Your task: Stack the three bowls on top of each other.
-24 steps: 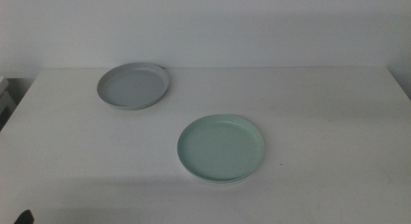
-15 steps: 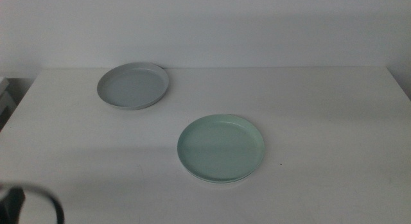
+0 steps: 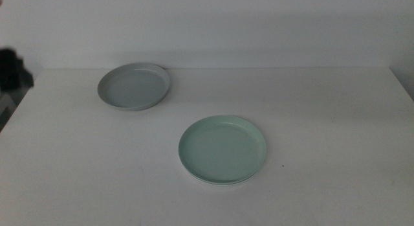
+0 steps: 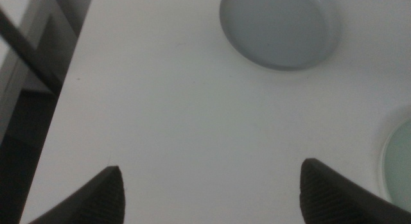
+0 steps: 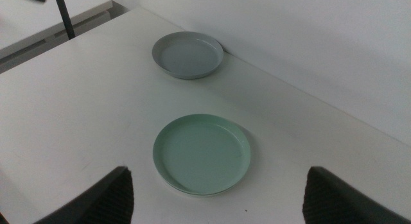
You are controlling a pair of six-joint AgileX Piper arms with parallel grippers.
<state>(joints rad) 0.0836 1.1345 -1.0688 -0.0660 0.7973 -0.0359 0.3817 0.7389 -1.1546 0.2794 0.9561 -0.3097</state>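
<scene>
**Two bowls in plain sight, a white rim peeking from under the green one**

The mint green bowl (image 3: 222, 149) sits near the middle of the white table (image 3: 323, 122), flat and empty. Under its near edge a thin pale rim shows, which looks like the white bowl (image 3: 223, 182) nested beneath it; little more of that one can be made out. The light grey bowl (image 3: 134, 86) stands well apart from this pair, toward the far left part of the table, close to the wall. It is empty too and lies level.

The right wrist view shows both dishes from the other side: the green bowl (image 5: 201, 153) nearer, the grey bowl (image 5: 188, 54) farther off near the table's back edge, bare table between them.

The left pincer (image 4: 212, 189) hangs above the left part of the table, looking down on it. Its two dark jaws stand wide apart with nothing between them but bare tabletop. The grey bowl (image 4: 277, 28) lies ahead of it, and a sliver of the green bowl (image 4: 398, 163) shows at the picture's side. In the middle view a dark blurred shape at the left edge is part of that arm (image 3: 13, 70).

The right pincer (image 5: 215, 198) is held high, back from the green bowl, jaws spread wide and holding nothing.
</scene>
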